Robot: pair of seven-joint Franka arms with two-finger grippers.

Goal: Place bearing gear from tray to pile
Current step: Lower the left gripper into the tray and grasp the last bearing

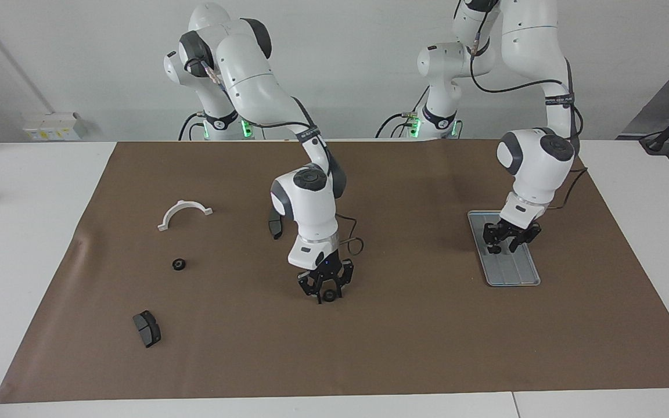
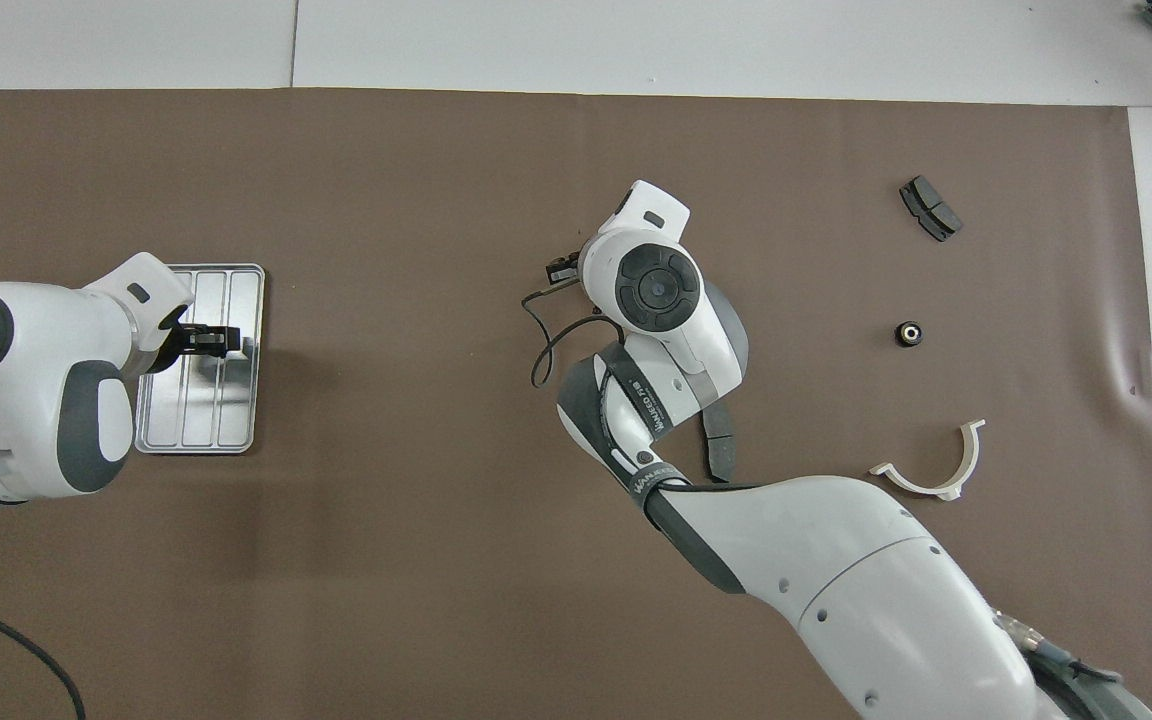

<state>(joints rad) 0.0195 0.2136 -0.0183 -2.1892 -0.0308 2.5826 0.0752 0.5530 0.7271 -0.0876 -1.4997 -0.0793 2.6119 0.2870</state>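
- Nearest the facing camera lies one dark brake pad (image 1: 147, 328), loose on the brown mat (image 1: 369, 360), part of the scattered pile with the white bracket (image 1: 184, 213), a second pad (image 1: 276, 223) and one small black gear (image 1: 179, 265) already among them.
- Right gripper (image 1: 324, 290) stands low at mid-mat, its fingers closing on a second gear (image 1: 329, 295) between the tips (probably a waypoint: the pile lies toward this arm's end of the table).
- Left gripper (image 1: 507, 237) hangs just over the grey tray (image 1: 514, 276), fingers apart and closing around a small black gear.
- No other gear shows on the tray, so the one between the left fingers looks like the last.
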